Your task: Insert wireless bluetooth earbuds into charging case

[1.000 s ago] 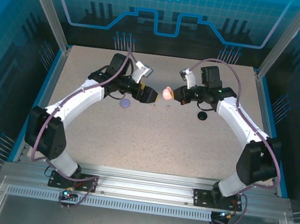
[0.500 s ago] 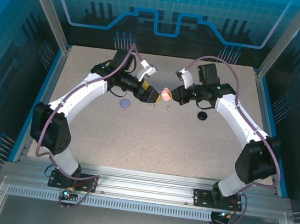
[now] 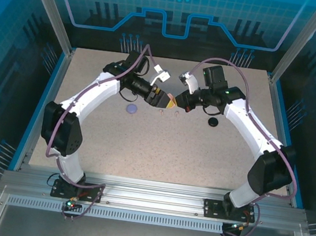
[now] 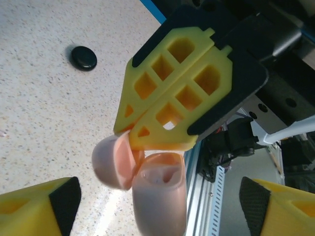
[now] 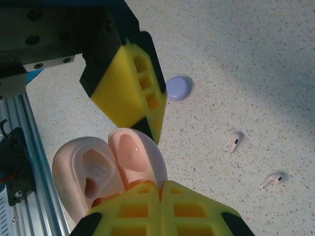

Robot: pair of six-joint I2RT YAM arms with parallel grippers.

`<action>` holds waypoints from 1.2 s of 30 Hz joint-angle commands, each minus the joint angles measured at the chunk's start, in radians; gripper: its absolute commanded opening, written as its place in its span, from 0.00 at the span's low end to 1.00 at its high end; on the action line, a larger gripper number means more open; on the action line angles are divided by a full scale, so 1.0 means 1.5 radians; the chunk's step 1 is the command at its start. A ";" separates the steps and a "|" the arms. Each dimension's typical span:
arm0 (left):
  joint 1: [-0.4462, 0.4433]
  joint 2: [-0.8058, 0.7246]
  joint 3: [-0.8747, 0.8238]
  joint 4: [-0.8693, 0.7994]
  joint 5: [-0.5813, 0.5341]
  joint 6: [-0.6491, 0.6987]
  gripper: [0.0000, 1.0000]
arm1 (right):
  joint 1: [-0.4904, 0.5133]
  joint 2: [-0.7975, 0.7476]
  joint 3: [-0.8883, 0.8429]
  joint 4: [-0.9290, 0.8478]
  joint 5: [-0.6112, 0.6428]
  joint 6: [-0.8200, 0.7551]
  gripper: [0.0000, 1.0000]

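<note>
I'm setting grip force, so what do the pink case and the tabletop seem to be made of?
The pink case looks like smooth moulded plastic with a slight sheen: soft highlights sit on its inner surfaces. The tabletop looks fairly matte and hard, perhaps laminate or a stone-look composite: it is pale beige with fine dark flecks.

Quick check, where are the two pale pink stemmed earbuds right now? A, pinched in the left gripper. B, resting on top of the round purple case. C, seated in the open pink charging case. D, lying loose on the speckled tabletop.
D: the two pale pink stemmed earbuds lie loose and apart on the speckled tabletop, while the open pink charging case hangs clamped in the right gripper.
</note>
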 commanded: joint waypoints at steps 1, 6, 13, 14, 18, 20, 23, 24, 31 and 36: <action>-0.003 0.015 0.025 -0.037 0.036 0.023 0.80 | 0.012 -0.017 0.022 -0.022 0.000 -0.013 0.00; -0.003 0.023 0.038 -0.047 0.047 0.029 0.67 | 0.016 -0.017 0.024 -0.032 0.005 -0.020 0.00; -0.003 0.031 0.043 -0.063 0.061 0.039 0.58 | 0.016 -0.017 0.026 -0.035 0.007 -0.022 0.00; -0.003 0.031 0.043 -0.064 0.064 0.041 0.57 | 0.016 -0.016 0.027 -0.036 0.009 -0.022 0.00; -0.003 0.034 0.045 -0.069 0.066 0.044 0.53 | 0.016 -0.015 0.030 -0.038 0.008 -0.024 0.00; -0.003 0.037 0.046 -0.072 0.066 0.048 0.52 | 0.016 -0.015 0.030 -0.038 0.008 -0.025 0.00; -0.003 0.040 0.047 -0.073 0.066 0.049 0.51 | 0.017 -0.015 0.032 -0.039 0.006 -0.025 0.00; -0.003 0.041 0.046 -0.073 0.066 0.048 0.51 | 0.018 -0.015 0.032 -0.040 0.006 -0.026 0.00; -0.003 0.043 0.047 -0.064 0.077 0.045 0.42 | 0.019 -0.016 0.029 -0.042 0.007 -0.027 0.00; -0.002 0.041 0.047 -0.059 0.082 0.043 0.31 | 0.019 -0.018 0.030 -0.044 0.010 -0.028 0.00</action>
